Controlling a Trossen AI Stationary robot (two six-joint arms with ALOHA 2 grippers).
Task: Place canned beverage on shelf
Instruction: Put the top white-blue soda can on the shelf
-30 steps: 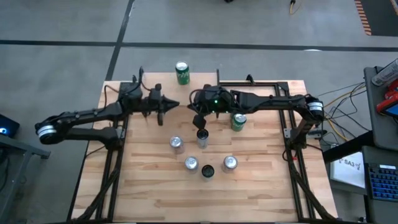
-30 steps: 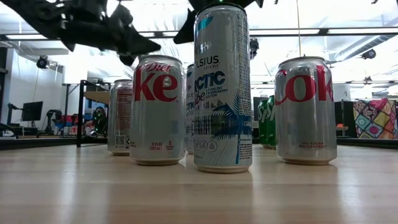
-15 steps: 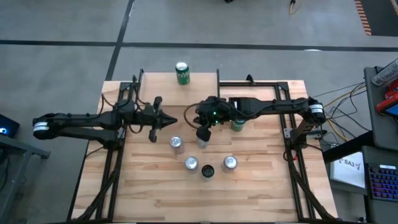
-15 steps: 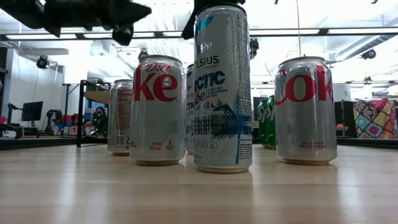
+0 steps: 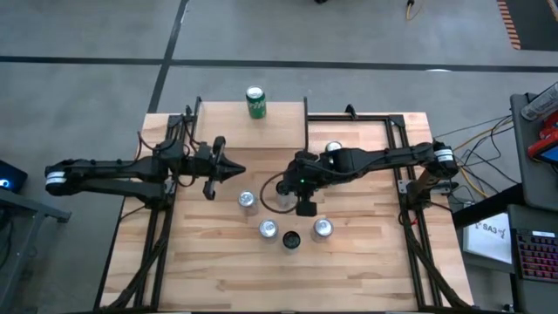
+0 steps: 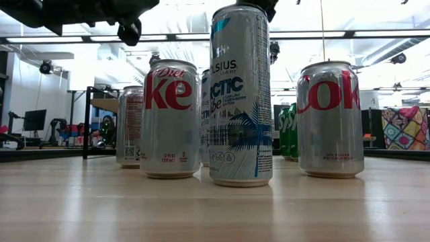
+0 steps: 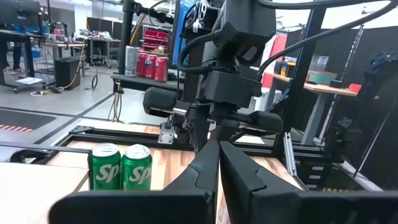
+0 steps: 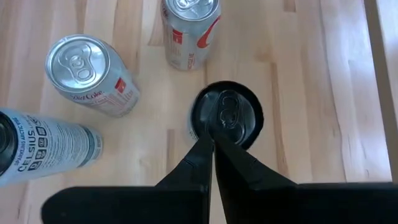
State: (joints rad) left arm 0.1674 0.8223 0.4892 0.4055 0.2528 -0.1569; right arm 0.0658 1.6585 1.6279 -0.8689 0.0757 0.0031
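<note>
The black-topped can [image 5: 290, 239] at the far end of the cluster on the table [image 5: 218, 279] is seen directly below the right tool [image 8: 212, 146], whose fingers are pressed together and hold nothing. One second ago this tool was hanging farther back, near the green can [image 7: 135, 167] in front of the shelf; it has been carried nearer, over the silver cans [image 5: 268, 229]. It is judged that a can is being chosen, but no grasp can be made until the fingers are opened. The left tool [image 5: 237, 173], also closed and empty, has been moved slightly nearer and waits beside the cluster. On the shelf [image 5: 218, 118], one green can [image 5: 255, 101] already stands.
</note>
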